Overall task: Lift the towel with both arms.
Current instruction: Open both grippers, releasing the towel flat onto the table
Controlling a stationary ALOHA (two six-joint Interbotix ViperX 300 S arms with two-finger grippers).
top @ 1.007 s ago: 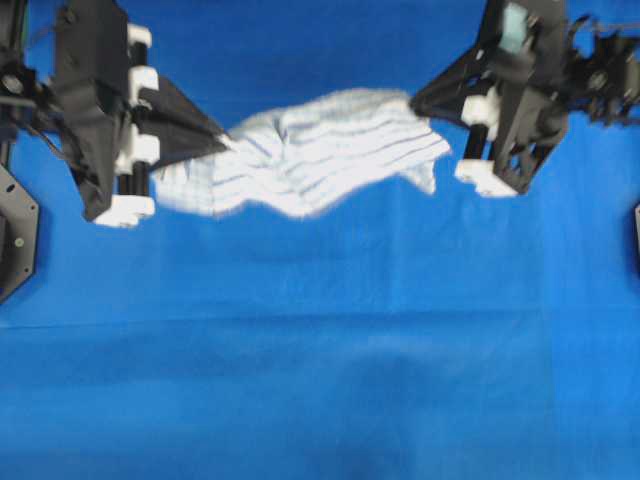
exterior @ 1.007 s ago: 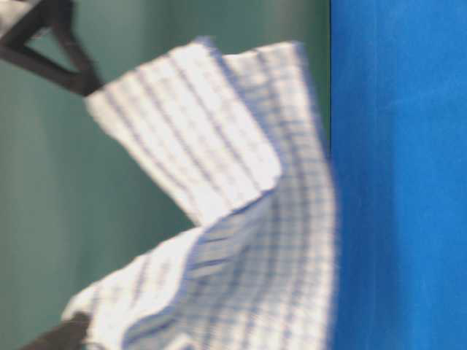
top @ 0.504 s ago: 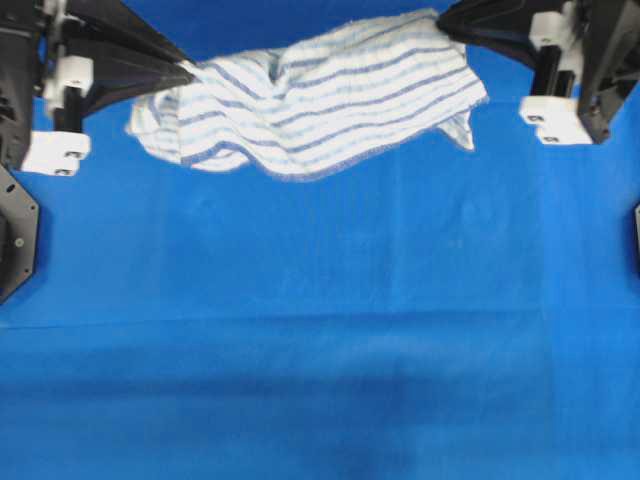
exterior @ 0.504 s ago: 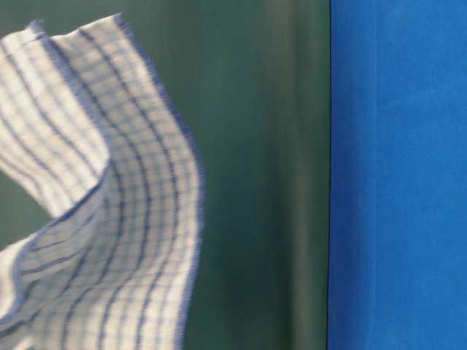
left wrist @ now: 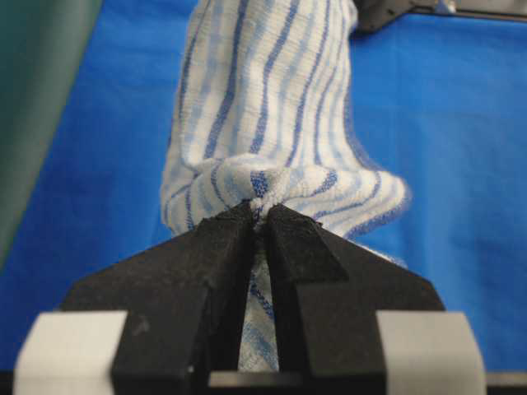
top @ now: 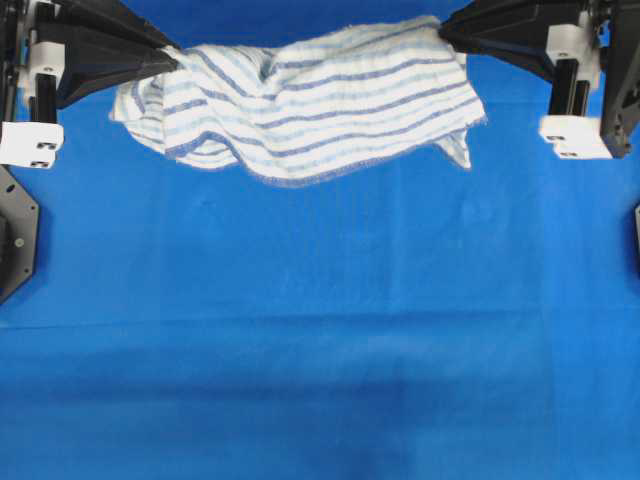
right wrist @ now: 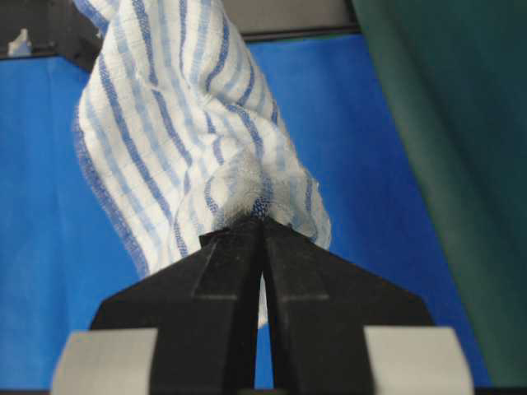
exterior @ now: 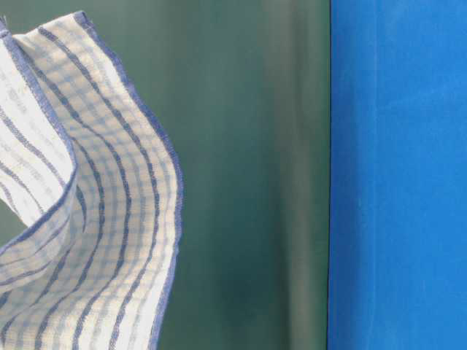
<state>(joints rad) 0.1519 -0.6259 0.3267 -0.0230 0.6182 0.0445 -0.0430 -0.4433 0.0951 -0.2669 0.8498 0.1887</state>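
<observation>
The blue cloth-covered table (top: 320,340) is seen spread across the whole overhead view, and above its far part the towel (top: 300,105) is held stretched from left to right, sagging in the middle with its hem hanging toward the near side. Its left end is pinched by the left gripper (left wrist: 260,216), whose black fingers are closed almost together on a bunched fold of the striped fabric. Its right end is clamped the same way by the right gripper (right wrist: 262,224), the fingertips being pressed tight on a gathered corner.
</observation>
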